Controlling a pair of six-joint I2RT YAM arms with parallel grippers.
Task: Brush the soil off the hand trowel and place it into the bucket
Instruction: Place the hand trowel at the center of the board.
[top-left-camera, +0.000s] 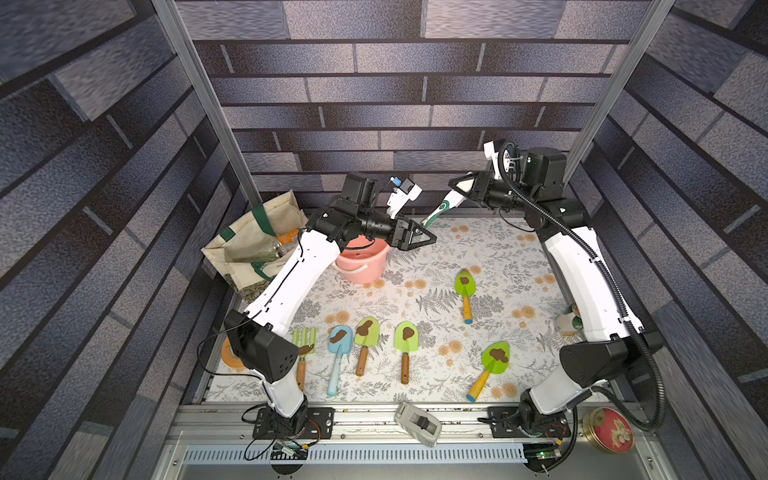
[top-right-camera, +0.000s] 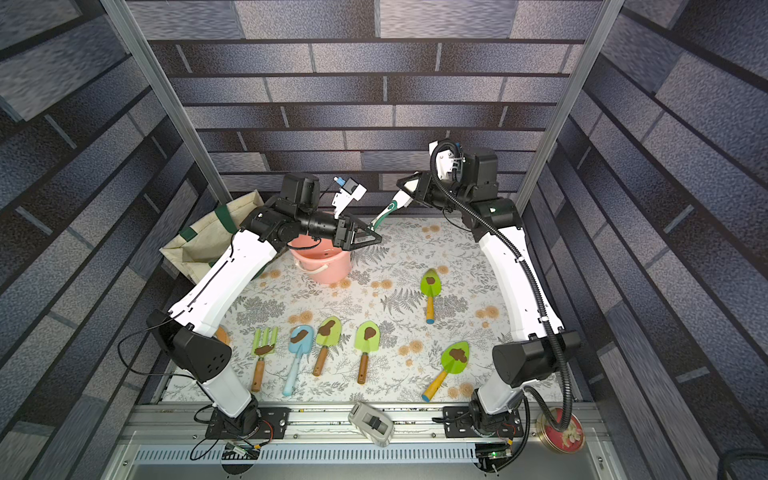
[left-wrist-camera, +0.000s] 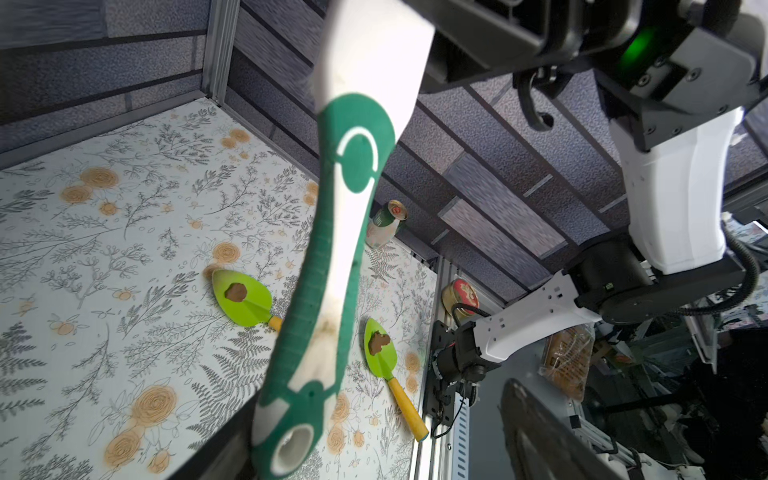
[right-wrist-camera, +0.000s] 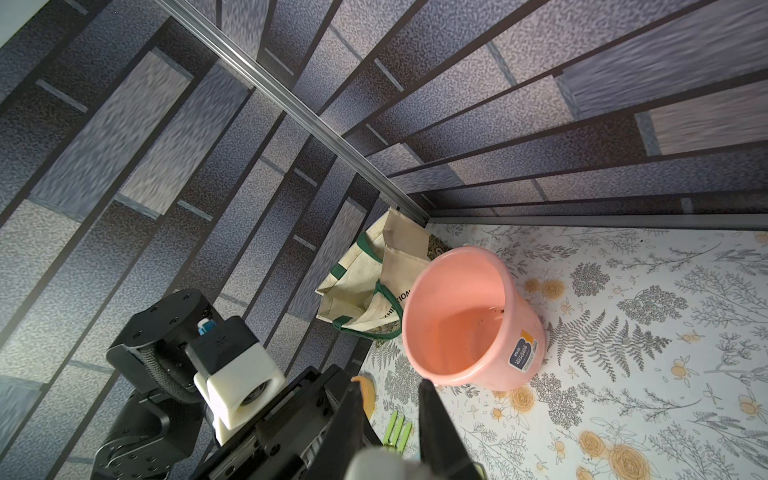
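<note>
Right wrist view catches the salmon bucket (right-wrist-camera: 451, 332) at 11 o'clock on the table (right-wrist-camera: 623, 395), its blue label (right-wrist-camera: 523, 351) unreadable, while the tote (right-wrist-camera: 374, 270) beside it shows "HIBITION". In both top views the right gripper (top-left-camera: 456, 190) is clamped on a green-and-white brush (top-left-camera: 437, 211). The left gripper (top-left-camera: 428, 239) stands wide open about the brush's green end, and trowels (top-left-camera: 406, 345) daubed with soil (top-left-camera: 408, 332) lie from 7 to 2 o'clock.

Robotics lab test cell: aluminium frame posts (top-left-camera: 199, 83), printed brick wall panels (top-left-camera: 415, 83), two robot arms (top-left-camera: 291, 270) bolted to a rail (top-left-camera: 374, 417).
</note>
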